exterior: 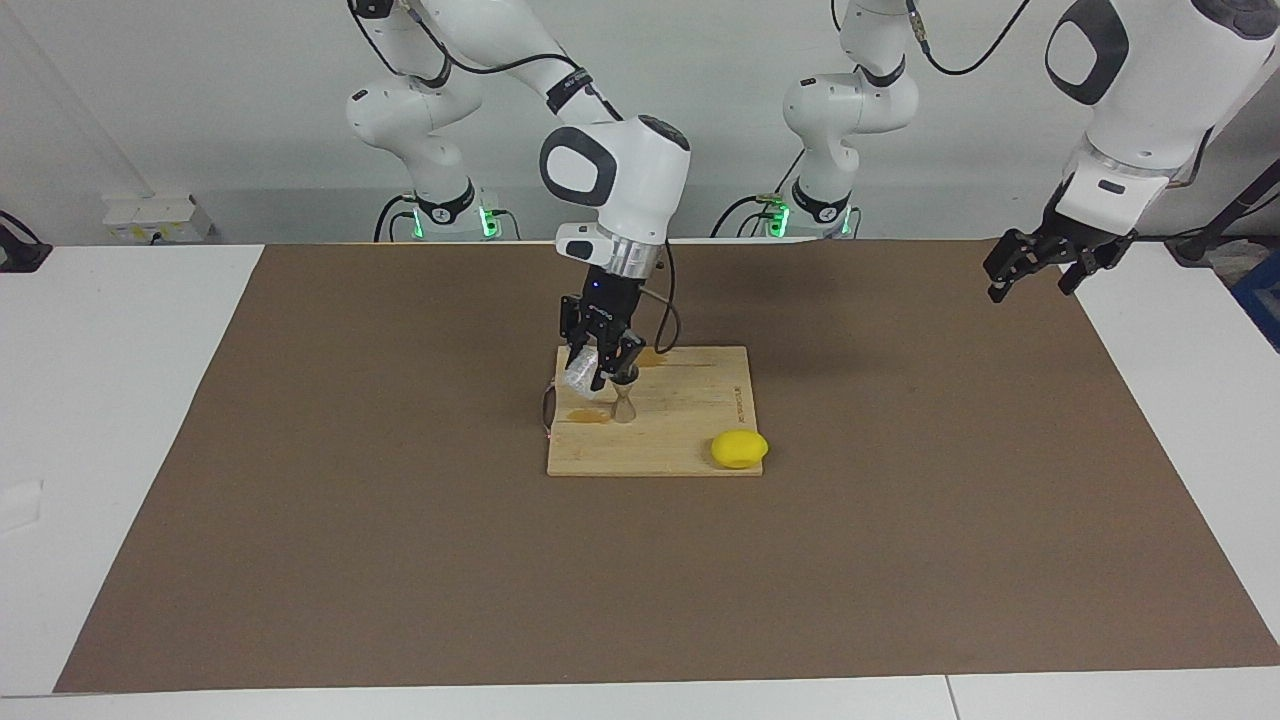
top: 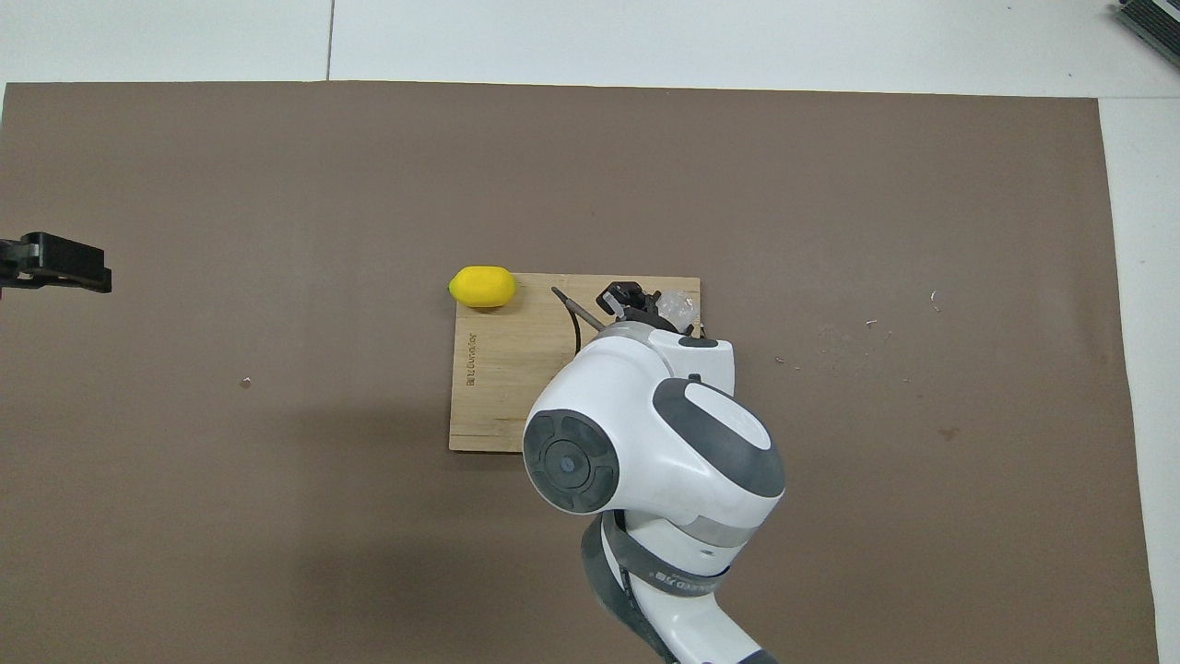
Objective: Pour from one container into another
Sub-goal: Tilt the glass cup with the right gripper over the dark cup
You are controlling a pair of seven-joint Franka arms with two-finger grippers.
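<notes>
— Clear cup [exterior: 583,374]: where is it?
— Clamped in the right pincer [exterior: 603,368], tipped over on a slant above the wooden cutting board [exterior: 690,440], its mouth leaning toward the metal jigger [exterior: 624,403]. In the overhead view only a glint of the cup [top: 679,305] shows past the arm's wrist.
— And the jigger?
— Upright on the board, directly below the right pincer, just beside the tilted cup. I cannot tell whether cup and jigger touch.
— Anything else under that pincer?
— Two amber wet patches on the board: one [exterior: 588,416] beside the jigger's foot, toward the right arm's end of the surface, another [exterior: 652,358] close to the board's edge nearest the robots. A yellow lemon [exterior: 739,448] sits on the board's corner, well apart from the pincer and toward the left arm's end.
— The left pincer [exterior: 1034,270]?
— Waiting in the air over the mat's edge at the left arm's end of the surface, fingers parted, holding nothing; the overhead view catches its dark tip [top: 55,264]
</notes>
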